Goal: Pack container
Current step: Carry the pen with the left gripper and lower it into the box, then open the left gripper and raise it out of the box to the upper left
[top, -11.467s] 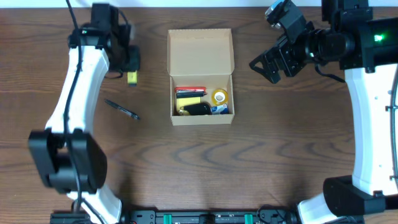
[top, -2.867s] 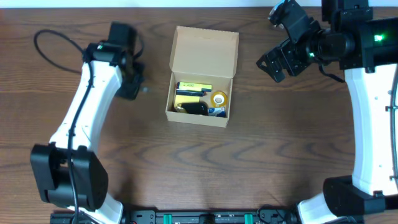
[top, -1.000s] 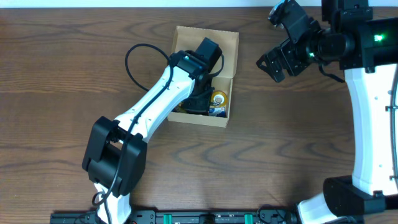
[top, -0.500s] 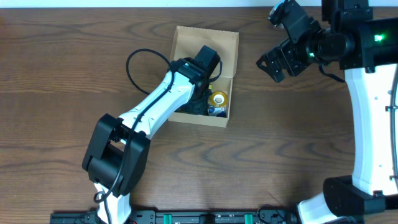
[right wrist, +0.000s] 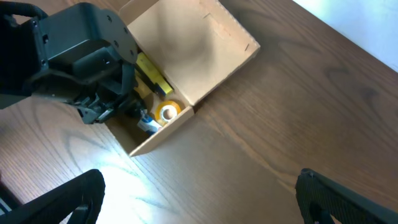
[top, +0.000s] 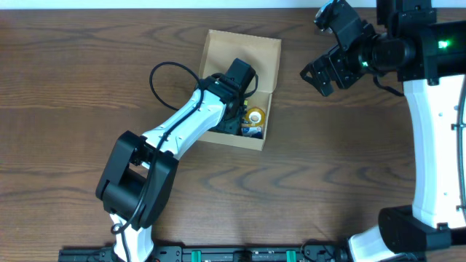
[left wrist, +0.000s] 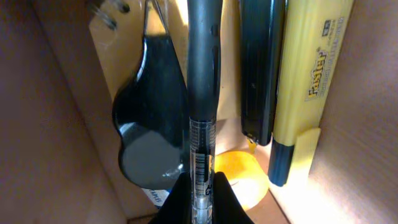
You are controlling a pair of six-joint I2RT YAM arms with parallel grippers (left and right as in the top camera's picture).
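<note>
The tan cardboard container (top: 243, 49) stands open at the table's top middle, its flap lid laid back; it also shows in the right wrist view (right wrist: 205, 43). My left gripper (left wrist: 200, 202) is inside the container, shut on a black pen (left wrist: 203, 93) that points into the box. Under the pen lie a rounded black object, a yellow highlighter (left wrist: 311, 81), a black marker (left wrist: 261, 68) and a yellow tape roll (left wrist: 245, 186). My right gripper (top: 325, 73) is open and empty, held above the table to the container's right.
The tape roll (top: 255, 115) and a small blue-and-white item (top: 253, 129) lie at the right end of the box. The left arm (top: 182, 131) reaches across the table from the lower left. Bare wood table (top: 328, 182) surrounds the box.
My left gripper carried the pen from the table's left into the container and has sunk lower inside it. The box has turned slightly. The right arm has not moved.
</note>
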